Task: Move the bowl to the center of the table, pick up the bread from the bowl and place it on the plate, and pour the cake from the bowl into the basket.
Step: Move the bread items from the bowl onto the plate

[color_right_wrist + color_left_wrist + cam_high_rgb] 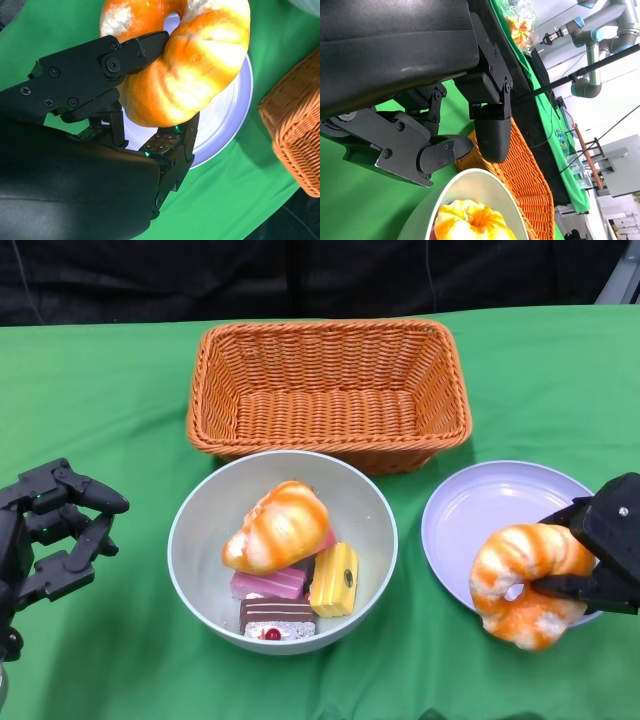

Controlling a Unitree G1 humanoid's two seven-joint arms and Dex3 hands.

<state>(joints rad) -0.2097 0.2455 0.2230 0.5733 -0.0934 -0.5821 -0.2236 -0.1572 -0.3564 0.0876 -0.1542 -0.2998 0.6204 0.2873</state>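
A pale bowl [200, 510] sits at the table's middle front. In it lie an orange-striped bread [278, 528] and cake pieces: pink [268, 585], yellow [334, 580], brown with a cherry [277, 620]. My right hand [612, 550] grips a ring-shaped orange bread [527, 583] over the near edge of the lilac plate [490, 505]; the right wrist view shows the fingers [100, 65] clamped round that bread [195, 70] above the plate [222, 125]. My left hand [50, 530] hovers left of the bowl, fingers closed, holding nothing. The orange wicker basket [330, 390] stands behind the bowl.
Green cloth [100, 390] covers the table. The basket's corner [297, 135] is close to the plate. In the left wrist view the bowl rim [470, 175] and the basket [530, 175] lie just beyond the fingers [490, 135]; robot arms and stands [600, 55] are beyond the table.
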